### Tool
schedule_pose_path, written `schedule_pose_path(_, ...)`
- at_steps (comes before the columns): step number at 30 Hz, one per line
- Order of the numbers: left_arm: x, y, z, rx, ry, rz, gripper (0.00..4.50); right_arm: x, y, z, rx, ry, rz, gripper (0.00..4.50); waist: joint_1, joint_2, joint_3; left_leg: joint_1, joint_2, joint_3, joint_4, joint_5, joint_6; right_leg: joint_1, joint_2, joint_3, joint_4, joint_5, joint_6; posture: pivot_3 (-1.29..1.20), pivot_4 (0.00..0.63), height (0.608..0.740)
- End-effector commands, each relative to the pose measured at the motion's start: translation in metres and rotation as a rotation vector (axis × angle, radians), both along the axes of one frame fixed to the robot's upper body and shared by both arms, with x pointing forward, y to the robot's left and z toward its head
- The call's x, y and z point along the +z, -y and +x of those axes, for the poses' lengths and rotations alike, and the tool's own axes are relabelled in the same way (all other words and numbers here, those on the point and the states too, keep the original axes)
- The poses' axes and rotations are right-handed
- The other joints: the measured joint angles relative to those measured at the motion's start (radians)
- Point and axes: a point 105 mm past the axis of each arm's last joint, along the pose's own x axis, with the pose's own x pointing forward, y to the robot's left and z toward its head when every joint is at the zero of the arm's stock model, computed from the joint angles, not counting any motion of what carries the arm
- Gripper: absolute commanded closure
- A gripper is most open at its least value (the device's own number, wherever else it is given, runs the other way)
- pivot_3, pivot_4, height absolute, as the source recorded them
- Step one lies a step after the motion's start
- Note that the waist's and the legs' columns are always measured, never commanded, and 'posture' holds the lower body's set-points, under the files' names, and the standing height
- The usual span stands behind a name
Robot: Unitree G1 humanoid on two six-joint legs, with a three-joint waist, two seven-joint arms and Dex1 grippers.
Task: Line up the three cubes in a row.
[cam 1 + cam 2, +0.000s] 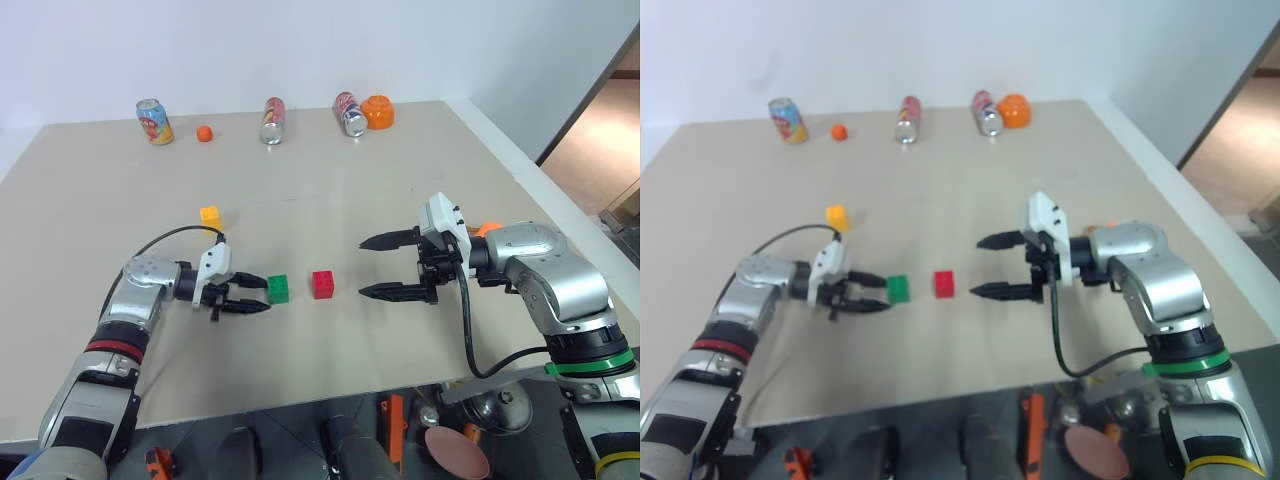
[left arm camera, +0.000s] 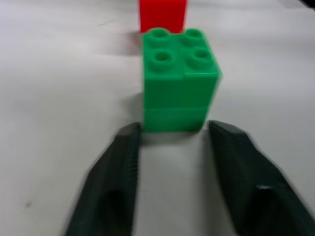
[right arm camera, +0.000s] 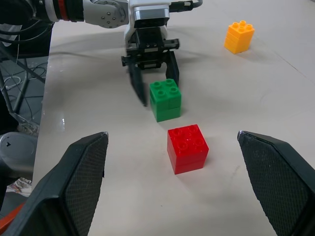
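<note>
The left gripper (image 1: 255, 295) is sitting with its jaws apart, holding nothing; the green cube (image 1: 278, 289) is resting just past their tips, beside the red cube (image 1: 323, 284). The right gripper (image 1: 385, 266) is hanging wide open and empty. The yellow cube (image 1: 210, 216) is waiting off the row and looks left to do.

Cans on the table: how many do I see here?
3, all along the far edge: one can upright at the far left, one lying near the middle, and one lying against the orange toy on the right. None seems hidden.
</note>
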Motion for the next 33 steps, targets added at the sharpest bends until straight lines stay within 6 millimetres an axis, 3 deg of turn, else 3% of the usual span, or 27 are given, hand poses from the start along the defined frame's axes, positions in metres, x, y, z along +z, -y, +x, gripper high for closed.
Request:
schedule_pose_path(1, 0.003, -0.005, 0.006, 0.041, 0.029, 0.007, 0.54, 0.012, 0.000, -0.003, 0.019, 0.048, 0.011, 0.15, 0.000, 0.000, 0.000, 0.000, 0.000, 0.000, 0.001, 0.000, 0.000, 0.000, 0.000, 0.000, 0.000, 0.000, 0.000, 0.00, 0.150, 0.740)
schedule_pose_path(2, 0.003, -0.005, 0.006, 0.037, 0.026, 0.002, 0.23, 0.012, 0.000, -0.003, 0.019, 0.048, 0.010, 0.15, 0.000, 0.000, 0.000, 0.000, 0.000, 0.000, 0.001, 0.001, 0.002, 0.000, 0.000, 0.000, 0.000, 0.000, -0.001, 0.00, 0.150, 0.740)
schedule_pose_path(16, 0.015, -0.031, 0.011, 0.092, 0.034, 0.033, 0.23, 0.019, -0.003, 0.000, 0.044, 0.060, 0.012, 0.15, -0.005, 0.000, 0.000, 0.001, 0.001, 0.001, 0.002, 0.005, 0.008, 0.000, 0.001, 0.001, 0.001, 0.004, -0.004, 0.00, 0.150, 0.740)
schedule_pose_path(24, 0.025, -0.064, -0.005, 0.121, 0.001, 0.087, 0.23, 0.021, -0.003, 0.002, 0.057, 0.064, -0.001, 0.15, -0.007, 0.000, 0.000, -0.002, 0.001, 0.000, 0.000, 0.001, 0.009, -0.003, 0.002, 0.000, 0.001, 0.003, -0.002, 0.00, 0.150, 0.740)
schedule_pose_path(29, 0.067, -0.069, 0.007, 0.311, 0.055, -0.153, 0.23, 0.032, -0.006, 0.013, 0.009, 0.125, 0.053, 0.15, -0.004, 0.000, 0.000, -0.003, 0.002, -0.001, -0.001, 0.000, 0.009, -0.004, 0.002, 0.000, 0.002, 0.002, -0.003, 0.00, 0.150, 0.740)
schedule_pose_path(33, 0.081, -0.075, 0.008, 0.503, 0.072, -0.343, 0.23, 0.034, -0.011, 0.013, 0.009, 0.111, 0.098, 0.15, -0.004, 0.000, 0.000, -0.003, 0.001, 0.000, 0.000, 0.000, 0.009, -0.003, 0.002, 0.000, 0.002, 0.002, -0.003, 0.00, 0.150, 0.740)
